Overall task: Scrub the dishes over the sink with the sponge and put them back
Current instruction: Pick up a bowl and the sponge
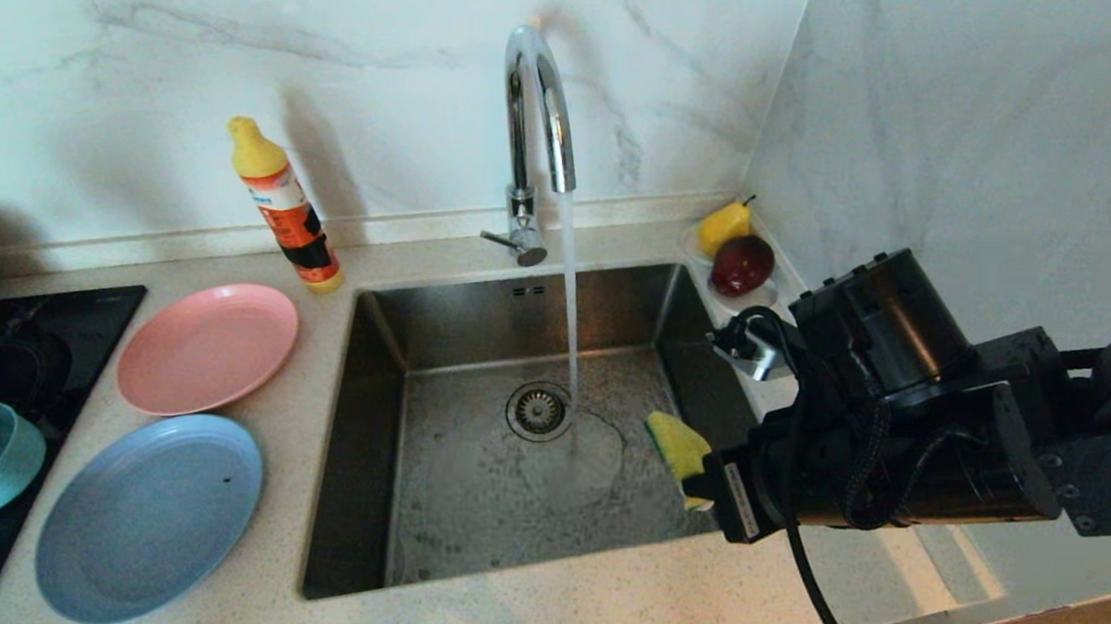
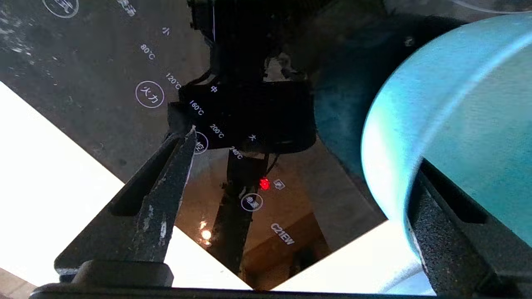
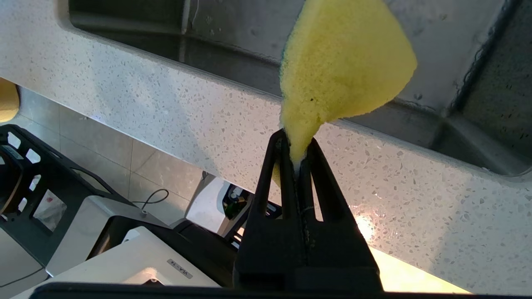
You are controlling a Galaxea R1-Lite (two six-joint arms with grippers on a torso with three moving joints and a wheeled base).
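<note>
Starting from the stainless sink (image 1: pixel 434 522), you have water running from the chrome tap (image 1: pixel 537 95) onto the basin floor beside the drain strainer (image 1: pixel 538 411). The pale-blue plate (image 1: pixel 148 517) and pink plate (image 1: pixel 207 346) lie on the counter to its left, the teal bowl (image 2: pixel 457 124) on the black cooktop (image 2: pixel 104 50). Your left gripper (image 2: pixel 299 174) stands spread wide beside that bowl, one finger against its wall, gripping nothing. Your right gripper (image 3: pixel 296 149) pinches the yellow sponge (image 3: pixel 345 62) above the sink's near right rim. This looks like reaching for the bowl; next comes gripping it.
</note>
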